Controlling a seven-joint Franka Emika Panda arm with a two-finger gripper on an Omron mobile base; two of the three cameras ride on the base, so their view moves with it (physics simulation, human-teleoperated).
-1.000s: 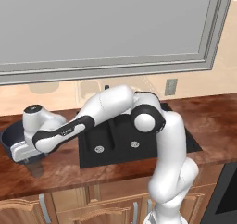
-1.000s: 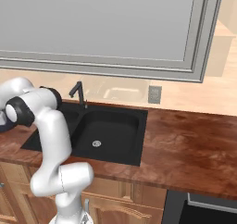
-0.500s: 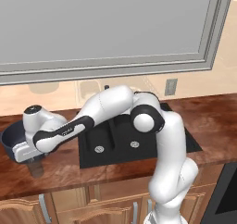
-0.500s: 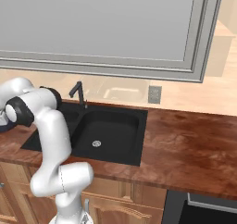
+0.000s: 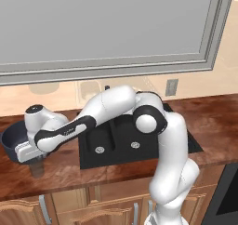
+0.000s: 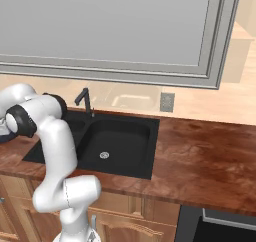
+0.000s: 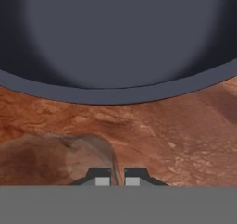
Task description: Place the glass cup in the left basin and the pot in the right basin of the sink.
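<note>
Gripper [image 7: 114, 177] low over brown counter, jaws pinched nearly together on rim wall of small smoky see-through glass cup [image 5: 37, 168], beside wide dark blue-grey pot [image 7: 120, 42]; thin-wall grip suits lifting toward narrower black left basin [image 5: 96, 140].

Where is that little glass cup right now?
The glass cup stands on the counter left of the sink, just in front of the pot, under the claw.

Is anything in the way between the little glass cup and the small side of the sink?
Nothing visible. The gripper is shut on the glass cup's rim, and only bare counter lies between it and the left basin. The pot sits behind.
</note>
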